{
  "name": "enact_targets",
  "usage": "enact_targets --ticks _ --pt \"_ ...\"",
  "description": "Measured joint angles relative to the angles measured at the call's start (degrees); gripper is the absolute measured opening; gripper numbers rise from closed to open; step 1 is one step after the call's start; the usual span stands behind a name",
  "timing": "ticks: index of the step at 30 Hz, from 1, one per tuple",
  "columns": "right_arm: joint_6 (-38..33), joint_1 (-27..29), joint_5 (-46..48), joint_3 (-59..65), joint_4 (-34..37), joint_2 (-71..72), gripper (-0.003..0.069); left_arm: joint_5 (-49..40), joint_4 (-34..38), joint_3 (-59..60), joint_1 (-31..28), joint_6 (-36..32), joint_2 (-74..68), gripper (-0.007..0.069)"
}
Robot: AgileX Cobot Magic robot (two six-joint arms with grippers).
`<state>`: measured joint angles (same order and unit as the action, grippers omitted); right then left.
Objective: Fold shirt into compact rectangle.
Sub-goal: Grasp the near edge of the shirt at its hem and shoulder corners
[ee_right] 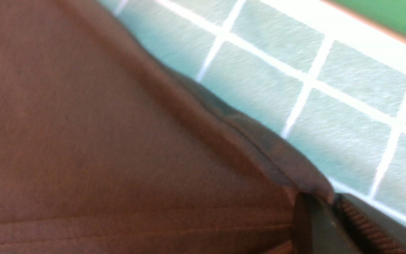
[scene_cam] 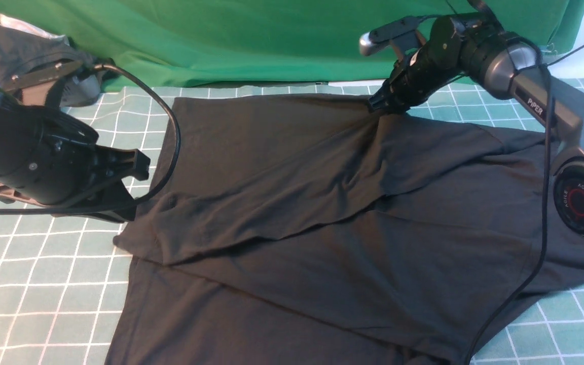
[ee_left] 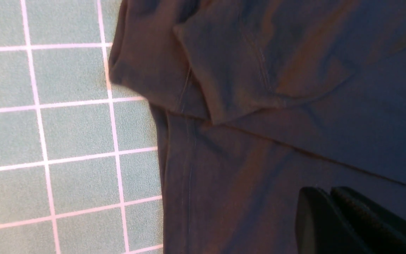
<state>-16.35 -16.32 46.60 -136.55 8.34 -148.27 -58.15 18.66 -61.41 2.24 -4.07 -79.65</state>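
**Gridded teal mat** (scene_cam: 43, 263) — the work surface, running toward me from the foot of the big bright green cloth (scene_cam: 271, 40), which serves as the landmark.

**Large black cotton shirt** (scene_cam: 297, 228) — spread on the mat on the near side of the green cloth, with its far edge lying close to that cloth. One panel lies over the body as a slanting flap. I judge the fold begun but far from a compact rectangle.

Handling, as I judge it: light, limp and wholly without stiffness. It tents up to a single pinch and sags everywhere else. A one-point lift will likely pull the edge into a peak and drag the under-layers askew. The best holds are on hems, seams and corners, where the doubled cloth gives a thicker bite, and two holds along one edge should keep that edge straight.

**My right claw** (scene_cam: 379, 105) — at the shirt's edge nearest the green cloth, jaws closed on the fabric, which rises in a ridge to meet them.

**My left claw** (ee_left: 330, 211) — well to the near side of the green cloth, over the shirt's left border. Its fingers are pressed together with nothing between them.

**Stitched hem** (ee_right: 252, 148) — a rolled border that runs into my right claw's bite in the right wrist view.
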Motion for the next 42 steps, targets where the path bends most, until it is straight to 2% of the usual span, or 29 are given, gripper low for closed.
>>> enact_targets --ticks 2,5,6,8,11,13,15,17,18,19,21,25,30,37,38,40,42 --pt "0.09 0.15 -0.41 0.0 0.0 0.0 0.0095 0.0 0.0 0.0 0.0 0.0 0.0 0.0006" --pt "0.47 0.25 -1.17 0.0 -0.06 0.0 0.0198 0.0 -0.05 0.0 0.0 0.0 0.0 0.0006" --pt "0.47 0.25 -1.29 0.0 -0.06 0.0 0.0208 0.0 -0.05 0.0 0.0 0.0 0.0 0.0006" --pt "0.51 0.25 -1.47 0.0 -0.76 0.06 0.034 -0.05 -0.24 0.0 0.0 0.0 0.0 0.0006" --pt "1.18 0.25 0.11 0.0 -2.64 0.84 0.0393 -0.14 -1.34 0.0 0.0 0.16 0.0 0.0006" --pt "3.45 0.25 4.86 0.0 -6.23 3.53 0.0372 -1.23 -3.2 0.0 0.0 1.33 0.0 0.0006" --pt "5.02 0.25 10.11 -0.44 -9.59 6.81 0.0313 -3.1 -4.26 0.0 0.0 1.73 0.0 0.0006" --pt "5.42 0.54 16.26 -0.97 -11.49 11.85 0.0197 -5.31 -5.29 0.05 0.0 2.24 0.0 0.0006" --pt "5.42 0.64 17.29 -1.08 -11.55 12.85 0.0174 -5.73 -5.61 0.05 0.0 2.54 0.0 0.0006" --pt "5.58 1.04 19.97 -1.05 -11.35 16.25 0.0097 -6.76 -6.56 0.6 0.18 3.29 0.07 0.0006" --pt "5.7 1.84 21.56 -0.21 -9.33 20.8 0.0043 -7.35 -7.83 2.29 1.06 4.07 0.31 0.0006" --pt "5.32 2.91 22.07 6.19 -3.68 30.37 0.0017 -5.89 -12.4 11.23 7.51 9.91 1.11 0.0006" --pt "2.53 3.11 22.78 22.54 -0.39 44.78 0.0013 -0.31 -13.12 21.46 15.81 16.5 1.68 0.0006" --pt "-0.06 3.11 22.75 46.42 0.1 61.49 0.0013 2.45 -13.72 22.75 16.58 17.95 3.02 0.0006" --pt "-0.46 3.11 22.39 53.6 1.84 64.6 0.0013 3.71 -13.94 22.75 16.58 18.24 3.76 0.0007" --pt "-1.05 3.11 22.06 59.62 4.24 66.84 0.0022 5.05 -13.94 22.75 16.58 18.37 4.68 0.0007" --pt "-2.28 2.37 21.01 67.19 8.18 68.68 0.0057 6.48 -13.94 22.75 16.58 18.44 5.63 0.0008"
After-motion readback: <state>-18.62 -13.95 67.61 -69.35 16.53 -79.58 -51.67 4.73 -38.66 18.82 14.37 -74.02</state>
